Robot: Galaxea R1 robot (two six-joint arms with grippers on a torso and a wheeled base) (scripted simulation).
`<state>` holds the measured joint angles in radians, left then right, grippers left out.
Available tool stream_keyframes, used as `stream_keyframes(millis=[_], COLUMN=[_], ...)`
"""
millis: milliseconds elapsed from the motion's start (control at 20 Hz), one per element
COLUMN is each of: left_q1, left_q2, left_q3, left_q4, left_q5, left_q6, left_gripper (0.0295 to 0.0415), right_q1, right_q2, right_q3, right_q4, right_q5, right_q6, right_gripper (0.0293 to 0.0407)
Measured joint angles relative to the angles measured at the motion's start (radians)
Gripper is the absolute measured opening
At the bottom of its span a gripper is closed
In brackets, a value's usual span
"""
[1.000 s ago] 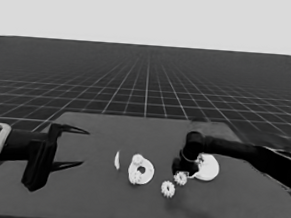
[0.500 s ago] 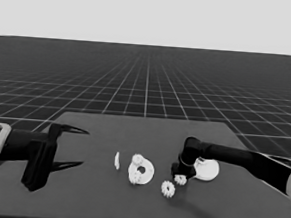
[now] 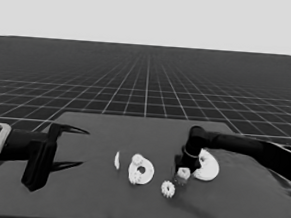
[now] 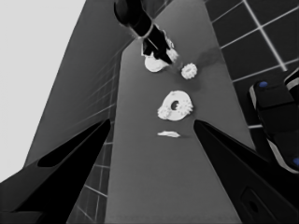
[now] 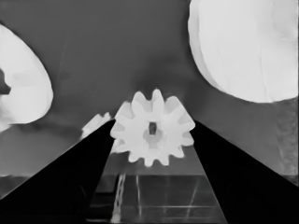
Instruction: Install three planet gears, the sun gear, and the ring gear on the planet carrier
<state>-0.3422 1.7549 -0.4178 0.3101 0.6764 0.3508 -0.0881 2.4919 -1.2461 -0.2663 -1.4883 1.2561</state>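
Since the earlier frame the right gripper [image 3: 183,173] has lifted a planet gear [image 3: 183,173]. Head view: that gear sits at 9 o'clock of the larger round part [image 3: 207,166]. Right wrist view: the toothed gear [image 5: 153,128] is pinched between both fingers. Left gripper [image 3: 65,146] parked, spread.

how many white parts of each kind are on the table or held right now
toothed gears: 4, two on the smaller round part, one loose, one between the right gripper's fingers
round parts with a hole: 2, that one and the larger round part
thin white piece: 1
total: 7
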Motion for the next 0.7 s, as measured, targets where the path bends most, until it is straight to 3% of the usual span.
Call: stream_keyframes(millis=[150, 400, 550, 700], left_q1=[0.0, 0.0, 0.0, 0.0], left_q2=[0.0, 0.0, 0.0, 0.0], left_q3=[0.0, 0.0, 0.0, 0.0], left_q4=[0.0, 0.0, 0.0, 0.0], left_q5=[0.0, 0.0, 0.0, 0.0], left_q6=[0.0, 0.0, 0.0, 0.0], left_gripper=[0.0385, 0.0385, 0.0385, 0.0385], right_q1=[0.068, 0.082, 0.094, 0.095], right_q2=[-0.007, -0.008, 0.325, 0.402], right_q3=[0.022, 0.025, -0.195, -0.28], right_q4=[0.06, 0.075, 0.081, 0.084], right_q5=[-0.02, -0.025, -0.048, -0.047], right_q6=[0.011, 0.012, 0.126, 0.115], right_gripper=[0.0312, 0.0312, 0.0313, 0.0313])
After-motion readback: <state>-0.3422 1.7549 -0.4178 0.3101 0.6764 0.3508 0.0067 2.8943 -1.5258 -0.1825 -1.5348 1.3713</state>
